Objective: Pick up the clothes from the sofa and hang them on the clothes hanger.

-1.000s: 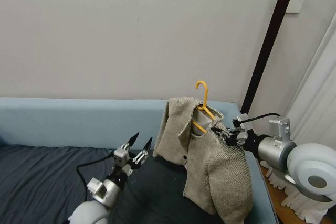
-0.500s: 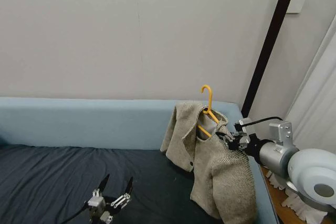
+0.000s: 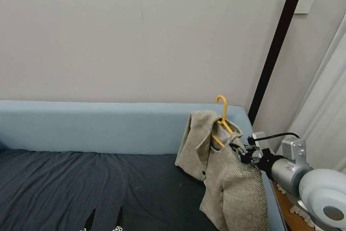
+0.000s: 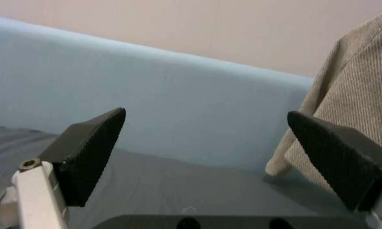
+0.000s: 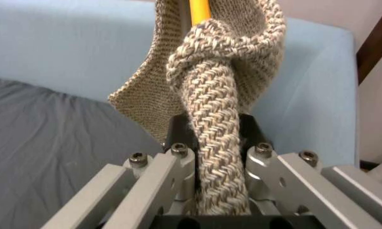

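A beige knitted cardigan (image 3: pixel 230 182) hangs on a yellow hanger (image 3: pixel 221 116), held in the air over the right end of the blue sofa (image 3: pixel 108 125). My right gripper (image 3: pixel 242 151) is shut on the cardigan's shoulder; in the right wrist view the knit (image 5: pixel 216 119) runs between the fingers (image 5: pixel 178 162), with the yellow hanger (image 5: pixel 199 9) above. My left gripper (image 3: pixel 104 223) is low at the bottom edge of the head view, open, with nothing between its black fingertips (image 4: pixel 89 148). The cardigan's edge (image 4: pixel 343 95) shows beside it.
A dark sheet (image 3: pixel 65 187) covers the sofa seat. A black rack post (image 3: pixel 275 47) rises at the right against the wall, with a pale curtain (image 3: pixel 324 106) beside it. The plain wall stands behind the sofa.
My right gripper has carried the cardigan and hanger rightward and slightly down. My left arm has dropped toward the bottom edge, staying open.
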`<state>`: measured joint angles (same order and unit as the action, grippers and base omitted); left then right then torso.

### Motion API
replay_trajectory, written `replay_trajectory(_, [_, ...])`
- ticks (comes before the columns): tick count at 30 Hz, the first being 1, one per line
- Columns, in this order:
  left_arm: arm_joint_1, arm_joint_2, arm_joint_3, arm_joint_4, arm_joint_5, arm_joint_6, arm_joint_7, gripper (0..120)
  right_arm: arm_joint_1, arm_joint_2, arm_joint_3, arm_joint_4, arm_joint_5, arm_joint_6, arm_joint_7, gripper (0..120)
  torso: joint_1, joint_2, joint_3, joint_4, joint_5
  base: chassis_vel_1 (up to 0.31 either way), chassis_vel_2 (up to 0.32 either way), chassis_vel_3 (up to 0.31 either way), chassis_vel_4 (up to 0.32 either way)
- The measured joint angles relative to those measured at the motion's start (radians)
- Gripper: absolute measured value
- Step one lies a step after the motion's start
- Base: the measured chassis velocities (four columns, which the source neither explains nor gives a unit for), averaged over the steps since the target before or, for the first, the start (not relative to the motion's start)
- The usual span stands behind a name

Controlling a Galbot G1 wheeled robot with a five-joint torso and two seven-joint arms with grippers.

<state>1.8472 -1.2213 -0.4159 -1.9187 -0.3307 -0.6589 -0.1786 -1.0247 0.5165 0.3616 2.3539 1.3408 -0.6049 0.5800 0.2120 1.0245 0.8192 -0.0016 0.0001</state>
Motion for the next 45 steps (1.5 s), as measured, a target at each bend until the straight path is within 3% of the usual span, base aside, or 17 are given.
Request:
replay_trajectory(14, [-0.002,0.009,-0.008,0.003,0.020,-0.001,-0.017,100,-0.103,0.018,0.167,0.040,0.030,-0.031,0.081,8,0.000,0.000,0.000,0.0000,-0.0001,0.000,0.000,0.000,0.000])
replay_trajectory(18, [-0.004,0.010,-0.007,0.003,0.019,0.001,-0.018,100,-0.137,-0.011,0.353,0.053,0.172,-0.110,0.256,8,0.000,0.000,0.000,0.0001,-0.0001,0.000,0.000,0.000,0.000])
replay_trajectory(19, [-0.004,0.010,-0.007,0.003,0.019,0.001,-0.018,100,-0.137,-0.011,0.353,0.053,0.172,-0.110,0.256,8,0.000,0.000,0.000,0.0001,-0.0001,0.000,0.000,0.000,0.000])
replay_trajectory(21, [-0.004,0.011,-0.006,0.003,0.018,0.001,-0.018,100,-0.193,-0.003,0.472,0.049,0.201,-0.128,0.297,8,0.000,0.000,0.000,0.0005,-0.0002,0.000,0.000,0.000,0.000])
replay_trajectory(23, [-0.005,0.011,-0.006,0.003,0.018,0.002,-0.018,100,-0.292,0.027,0.595,0.034,0.174,-0.130,0.293,8,0.000,0.000,0.000,-0.0003,-0.0001,0.000,0.000,0.000,0.000])
replay_trajectory(28, [-0.005,0.011,-0.006,0.003,0.018,0.002,-0.018,100,-0.398,0.088,0.694,-0.041,-0.018,-0.130,0.153,8,0.000,0.000,0.000,-0.0003,0.0001,0.000,0.000,0.000,0.000])
replay_trajectory(32, [-0.005,0.012,-0.005,0.003,0.017,0.002,-0.018,100,-0.392,0.154,0.689,-0.188,-0.234,-0.107,-0.012,8,0.000,0.000,0.000,-0.0002,0.0002,0.000,0.000,0.000,0.000])
replay_trajectory(34, [-0.005,0.012,-0.005,0.003,0.017,0.002,-0.018,100,-0.374,0.166,0.672,-0.216,-0.274,-0.091,-0.040,8,0.000,0.000,0.000,-0.0001,0.0002,0.000,0.000,0.000,0.000])
replay_trajectory(42, [-0.005,0.012,-0.005,0.003,0.017,0.003,-0.018,100,-0.063,0.239,0.411,-0.520,-0.620,0.087,-0.207,8,0.000,0.000,0.000,0.0005,-0.0001,0.000,0.000,0.000,0.000])
replay_trajectory(45, [-0.005,0.012,-0.005,0.003,0.017,0.003,-0.018,100,-0.002,0.245,0.363,-0.591,-0.667,0.121,-0.226,8,0.000,0.000,0.000,0.0003,0.0001,0.000,0.000,0.000,0.000])
